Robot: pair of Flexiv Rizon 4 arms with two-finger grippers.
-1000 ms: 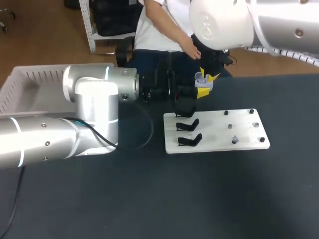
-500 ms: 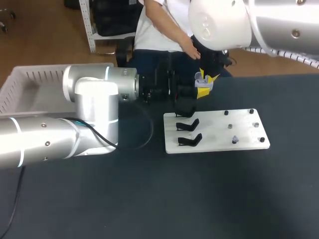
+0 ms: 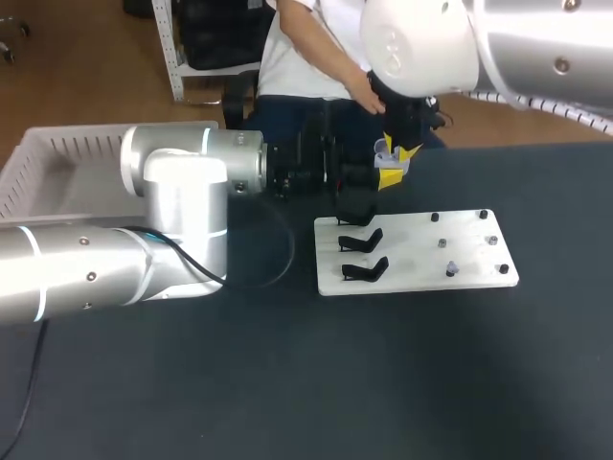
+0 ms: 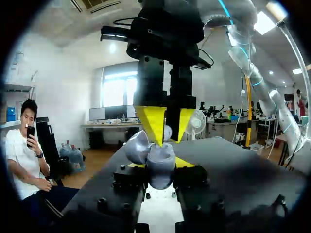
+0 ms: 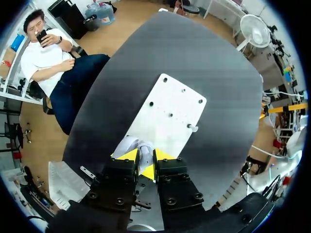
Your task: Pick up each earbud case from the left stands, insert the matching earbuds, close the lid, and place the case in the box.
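Observation:
A pale lavender earbud case point(image 3: 387, 158) point(image 4: 160, 167) hangs above the table's far edge, lid point(image 4: 137, 145) open. My left gripper point(image 3: 387, 175) point(image 4: 159, 171) is shut on its body from both sides. From above, my right gripper point(image 3: 396, 150) point(image 4: 166, 132) point(image 5: 146, 156) points down into the open case, its yellow tips shut on a small whitish earbud point(image 4: 167, 131) point(image 5: 146, 147). The white plate point(image 3: 412, 251) point(image 5: 167, 114) lies just in front, with two empty black stands point(image 3: 362, 240) at its left end and one earbud point(image 3: 451, 269) on a peg at its right end.
A white slatted box point(image 3: 53, 158) stands at the table's far left, partly behind my left arm. Several short pegs point(image 3: 485, 217) stick up from the plate's right half. Dark tabletop point(image 3: 316, 383) stretches in front of the plate.
My right arm has edged slightly left above the case. Both grips and the case look the same.

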